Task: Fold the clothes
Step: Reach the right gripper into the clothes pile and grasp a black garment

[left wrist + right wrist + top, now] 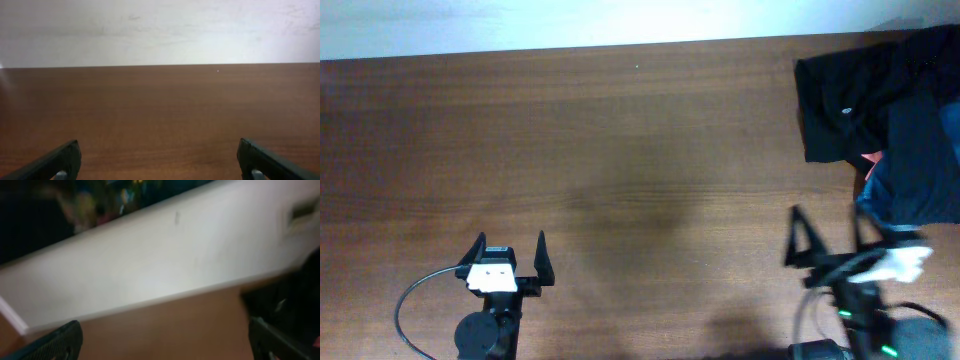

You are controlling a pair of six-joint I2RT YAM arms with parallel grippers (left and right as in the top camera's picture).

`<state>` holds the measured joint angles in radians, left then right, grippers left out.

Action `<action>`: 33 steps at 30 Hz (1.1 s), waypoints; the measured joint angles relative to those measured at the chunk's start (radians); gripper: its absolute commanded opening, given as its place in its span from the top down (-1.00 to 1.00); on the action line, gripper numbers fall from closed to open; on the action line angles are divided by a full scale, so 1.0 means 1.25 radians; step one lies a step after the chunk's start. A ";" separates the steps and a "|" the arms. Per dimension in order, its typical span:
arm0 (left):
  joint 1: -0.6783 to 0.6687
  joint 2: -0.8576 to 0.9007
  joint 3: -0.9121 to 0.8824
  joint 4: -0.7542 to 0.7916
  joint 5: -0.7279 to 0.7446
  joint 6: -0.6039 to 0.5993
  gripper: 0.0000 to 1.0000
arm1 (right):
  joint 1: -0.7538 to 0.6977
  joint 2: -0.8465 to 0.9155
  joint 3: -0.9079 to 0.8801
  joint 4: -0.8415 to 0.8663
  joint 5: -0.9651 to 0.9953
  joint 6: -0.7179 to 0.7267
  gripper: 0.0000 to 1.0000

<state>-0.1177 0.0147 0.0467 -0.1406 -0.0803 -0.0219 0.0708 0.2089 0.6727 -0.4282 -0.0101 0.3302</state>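
Note:
A heap of clothes lies at the table's far right: a black garment [855,95] on top, a dark blue one [920,165] below it, with a bit of pink [869,159] between. My right gripper [828,238] is open and empty, just in front of the heap's left side. The black garment shows blurred at the right edge of the right wrist view [295,300]. My left gripper [510,252] is open and empty at the front left, far from the clothes. The left wrist view shows only bare wood between its fingers [159,160].
The brown wooden table [620,150] runs back to a white wall [570,20]. A grey cable [408,310] loops by the left arm's base. The clothes heap hangs past the table's right edge of view.

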 measured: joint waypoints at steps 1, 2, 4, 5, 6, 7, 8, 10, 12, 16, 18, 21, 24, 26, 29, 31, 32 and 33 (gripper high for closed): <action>0.000 0.000 0.000 0.000 0.000 0.000 -0.99 | 0.000 0.037 0.074 -0.024 0.020 -0.013 -0.97; 0.000 0.000 0.000 0.000 0.000 0.000 -0.99 | 0.000 0.074 0.144 -0.059 0.037 -0.028 -0.97; 0.000 0.000 -0.001 0.000 0.000 0.000 -0.99 | 0.000 0.159 0.280 -0.129 0.066 -0.057 -0.97; 0.000 0.000 -0.001 0.000 0.000 0.000 -0.99 | 0.000 0.208 0.352 -0.166 0.080 -0.072 -0.97; 0.000 0.000 -0.002 0.000 0.000 0.000 -0.99 | 0.000 0.253 0.414 -0.204 0.091 -0.086 -0.97; 0.000 0.000 -0.002 0.000 0.000 0.000 -0.99 | 0.000 0.293 0.467 -0.231 0.101 -0.098 -0.97; 0.000 0.000 -0.002 0.001 0.000 0.000 -0.99 | 0.000 0.344 0.528 -0.272 0.114 -0.115 -0.97; 0.000 0.000 -0.002 0.001 0.000 0.000 -0.99 | 0.000 0.440 0.637 -0.336 0.140 -0.142 -0.97; 0.000 0.000 -0.002 0.000 0.000 0.000 -0.99 | -0.001 0.532 0.728 -0.377 0.161 -0.165 -0.97; 0.000 0.000 -0.002 0.001 0.000 0.000 -0.99 | -0.043 0.703 0.868 -0.450 0.178 -0.193 -0.97; 0.000 0.000 -0.002 0.001 0.000 0.000 -0.99 | -0.094 0.785 0.924 -0.479 0.161 -0.201 -0.97; 0.000 0.000 -0.002 0.001 0.000 0.000 -0.99 | -0.195 0.876 0.984 -0.506 0.088 -0.208 -0.97; 0.000 0.000 -0.002 0.001 0.000 0.000 -0.99 | -0.325 0.945 1.014 -0.514 -0.025 -0.209 -0.97; 0.000 0.000 -0.002 0.001 0.000 0.000 -0.99 | -0.410 0.979 1.018 -0.516 -0.084 -0.210 -0.97; 0.000 0.000 -0.002 0.001 0.000 0.000 -0.99 | -0.529 1.032 1.021 -0.532 -0.131 -0.210 -0.97; 0.000 0.000 -0.002 0.001 0.000 0.000 -0.99 | -0.593 1.065 1.022 -0.544 -0.156 -0.203 -0.97; 0.000 0.000 -0.002 0.001 0.000 0.000 -0.99 | -0.619 1.081 1.022 -0.550 -0.169 -0.196 -0.97; 0.000 0.000 -0.002 0.001 0.000 0.000 -0.99 | -0.645 1.097 1.022 -0.556 -0.183 -0.182 -0.97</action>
<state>-0.1177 0.0147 0.0444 -0.1390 -0.0803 -0.0219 -0.7361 1.5799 1.9499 -1.1229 -0.2394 0.1020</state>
